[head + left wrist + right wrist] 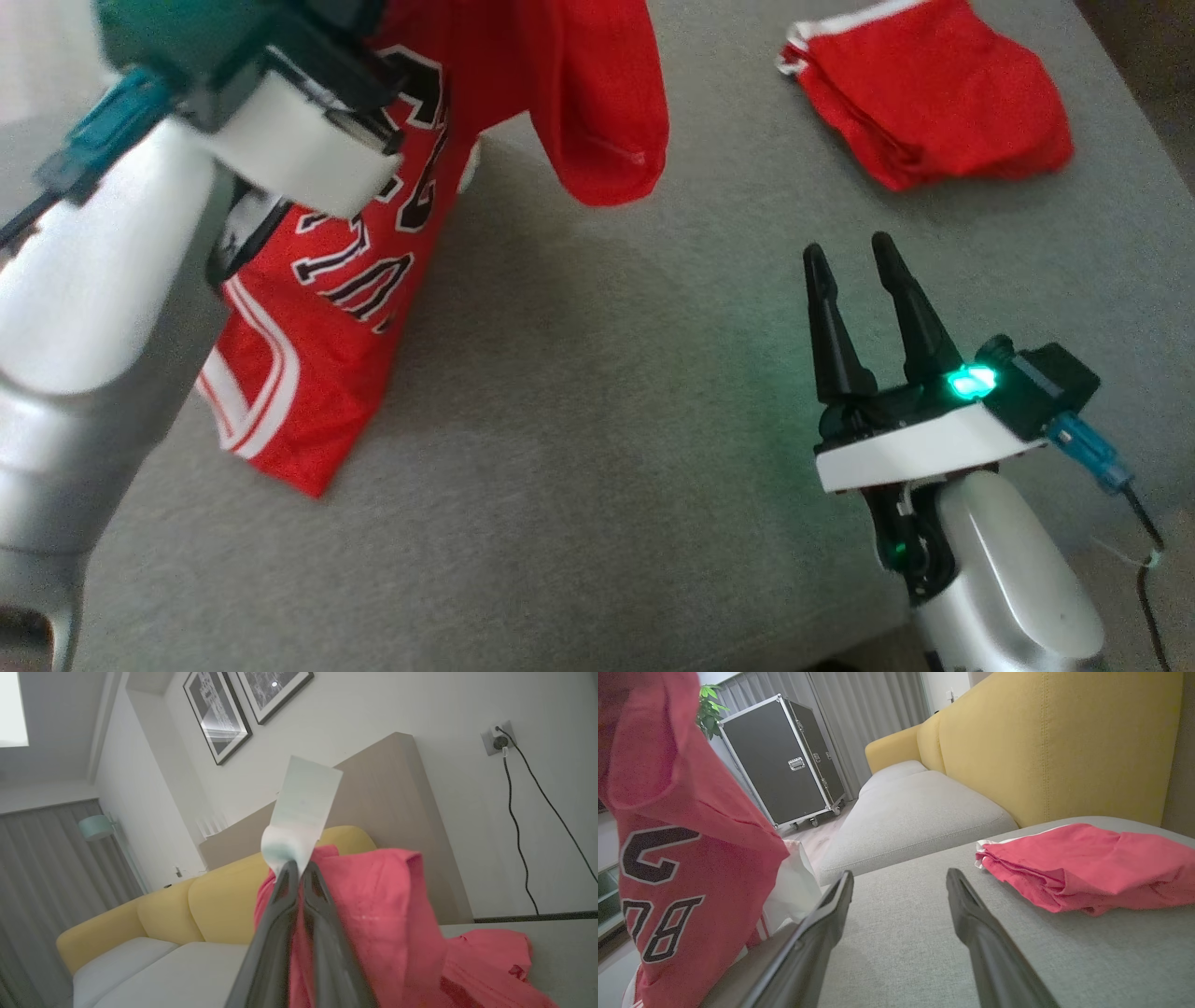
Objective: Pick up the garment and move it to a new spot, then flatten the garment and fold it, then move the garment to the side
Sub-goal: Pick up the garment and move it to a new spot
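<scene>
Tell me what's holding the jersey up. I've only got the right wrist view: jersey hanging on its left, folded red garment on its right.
Observer: The left gripper, shut on the jersey at its white tag, which pokes up beyond it.
Operator: Fully off the surface?
Observer: Seemingly not. In the head view its lower corner looks to be down on the grey surface.
Operator: Right gripper near it?
Observer: The right gripper is open and well apart from it, bare grey between.
</scene>
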